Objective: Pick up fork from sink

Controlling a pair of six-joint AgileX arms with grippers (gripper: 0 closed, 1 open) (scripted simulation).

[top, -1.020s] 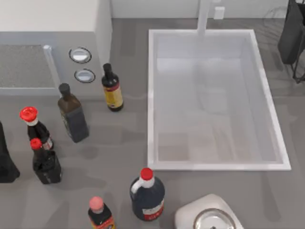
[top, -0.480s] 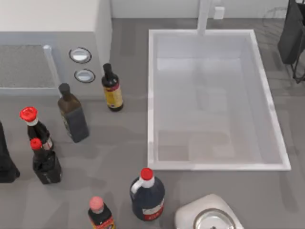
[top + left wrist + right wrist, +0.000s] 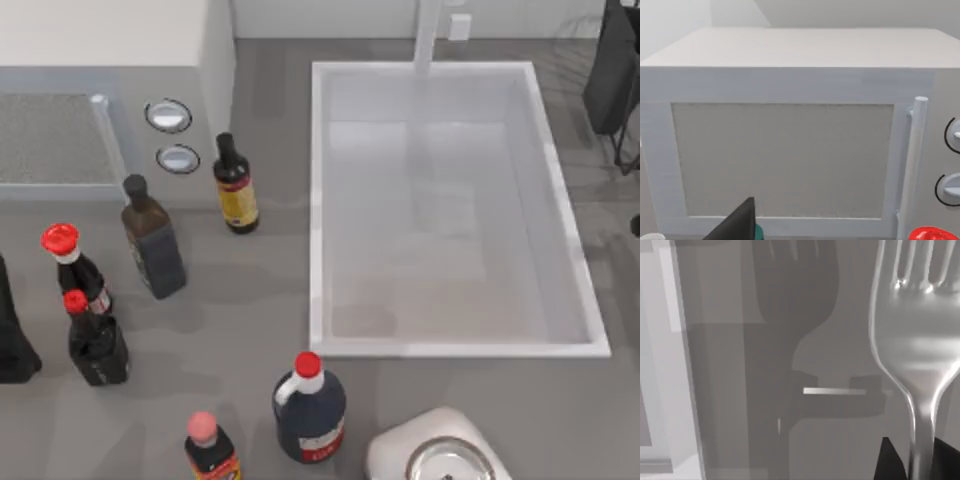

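Grey counter behind, right tool [image 3: 917,460] clamps fork [image 3: 912,340] by its handle, tines pointing away from it

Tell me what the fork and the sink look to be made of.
The fork: polished metal, likely steel, judged by its silvery sheen and bright highlights near the tines; its handle runs down between the right pincer's dark fingers. The sink: smooth, matte white to light grey, perhaps ceramic or composite; its even, dull surface leaves that open.

The fork [image 3: 917,340] has tine tips and handle cut off.
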